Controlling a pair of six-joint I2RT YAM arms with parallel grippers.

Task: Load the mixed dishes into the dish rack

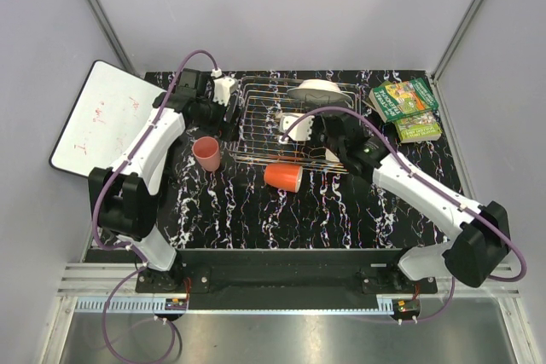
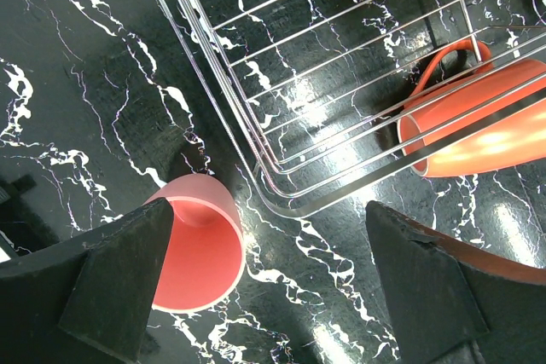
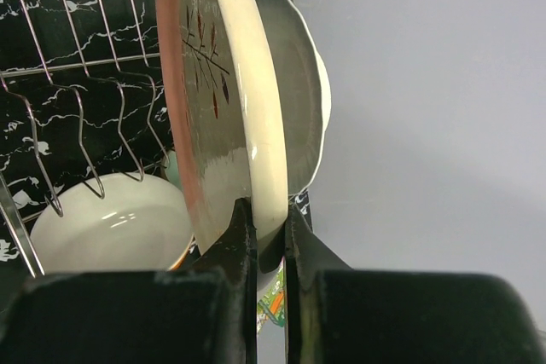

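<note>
One pink sprig plate (image 3: 213, 83) stands pinched in the right hand (image 3: 269, 219), upright at the far side of the dish rack (image 2: 281, 198), probably wanting release next; the left hand (image 2: 269, 287) gapes wide near the pink cup (image 2: 200, 253).

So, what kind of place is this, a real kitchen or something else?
Probably a robot test cell, not a kitchen: plain grey walls enclose one marbled black table, the left arm and right arm are bolted at its near edge, and a whiteboard sits left of the dish rack.
</note>
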